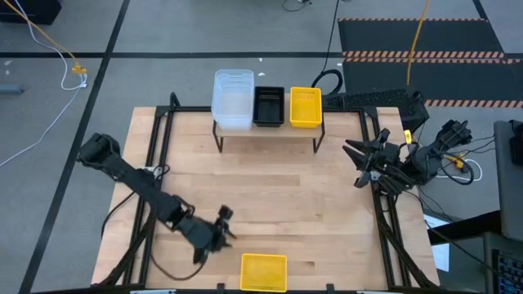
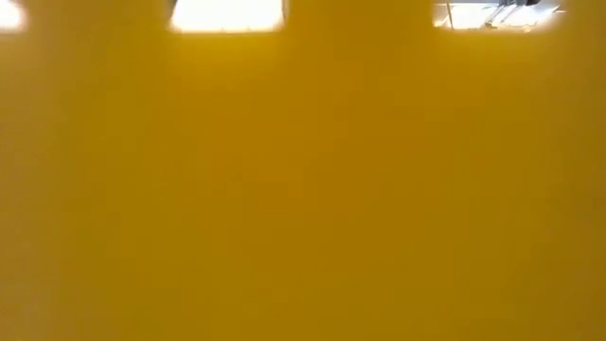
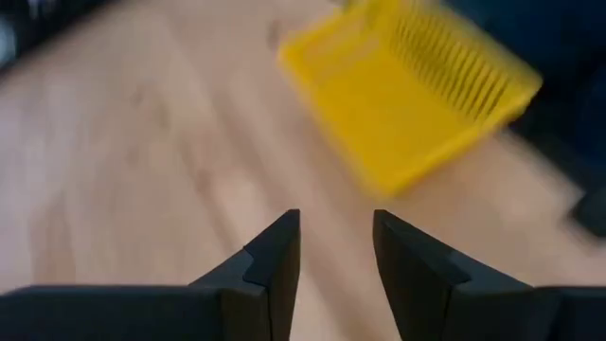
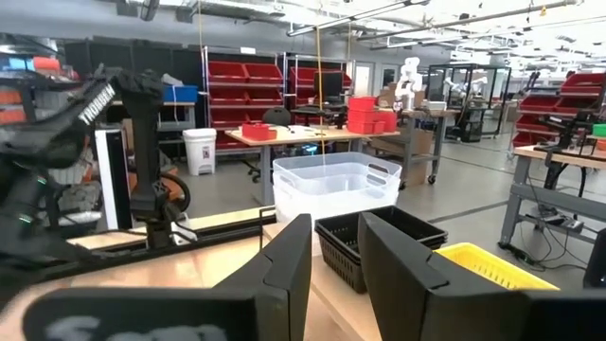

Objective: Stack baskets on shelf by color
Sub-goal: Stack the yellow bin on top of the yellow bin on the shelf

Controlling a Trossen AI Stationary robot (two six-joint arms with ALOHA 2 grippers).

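Even overhead light, soft shadows under the shelf [image 1: 265, 131]. Low view fully blocked by out-of-focus yellow, blown-out white patches along its upper edge. Left wrist view motion-blurred around the yellow basket [image 3: 407, 95]. Right wrist view sharp, ceiling strip lights.

The left gripper [image 1: 222, 227] sits near the table's [image 1: 270, 196] front edge, a lone basket [image 1: 263, 272] just beside it. The shelf [image 1: 267, 129] stands well ahead at the far edge, bearing three baskets [image 1: 267, 106] in a row. The right gripper [image 1: 357, 163] is near the shelf's end
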